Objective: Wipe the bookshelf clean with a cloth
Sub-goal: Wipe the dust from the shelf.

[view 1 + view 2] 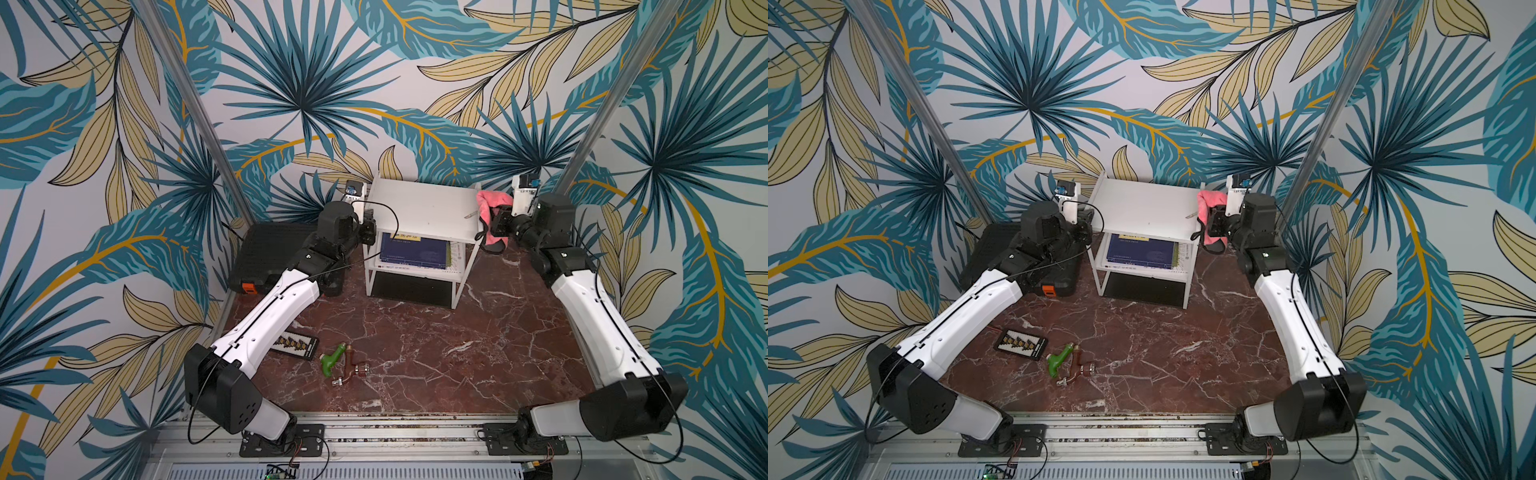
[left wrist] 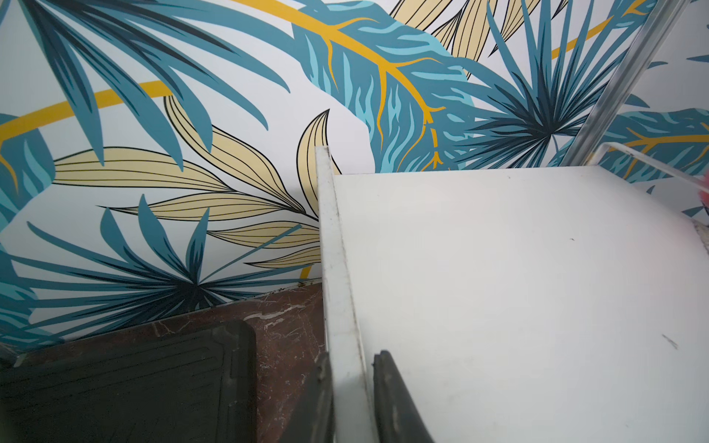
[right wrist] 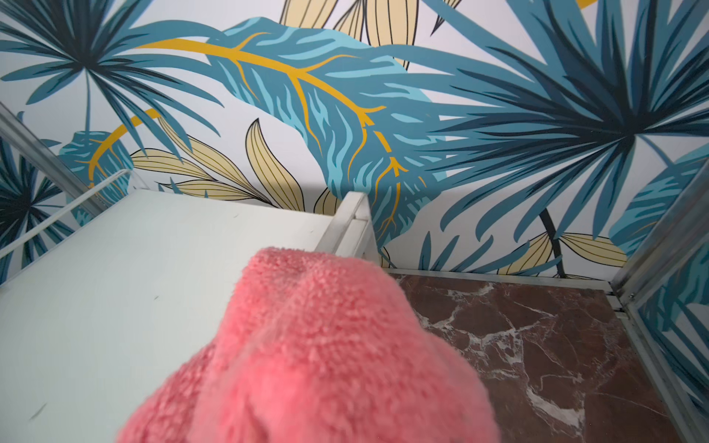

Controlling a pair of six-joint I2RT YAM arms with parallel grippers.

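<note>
Books (image 1: pixel 411 251) sit inside the bookshelf (image 1: pixel 424 208); left hand (image 2: pixel 351 358) pinches its rim, right hand (image 1: pixel 493 219) grips the cloth (image 3: pixel 326 345).

Light is soft, even and fairly bright, falling from above with no glare. In both top views the space under the lower board of the bookshelf (image 1: pixel 424 208) (image 1: pixel 1142 208) is dark, the marble table (image 1: pixel 415 353) is dimmer, and the aluminium posts (image 1: pixel 191 104) lean outward toward the edges. In the right wrist view the cloth (image 3: pixel 326 364) looms soft and out of focus.
</note>
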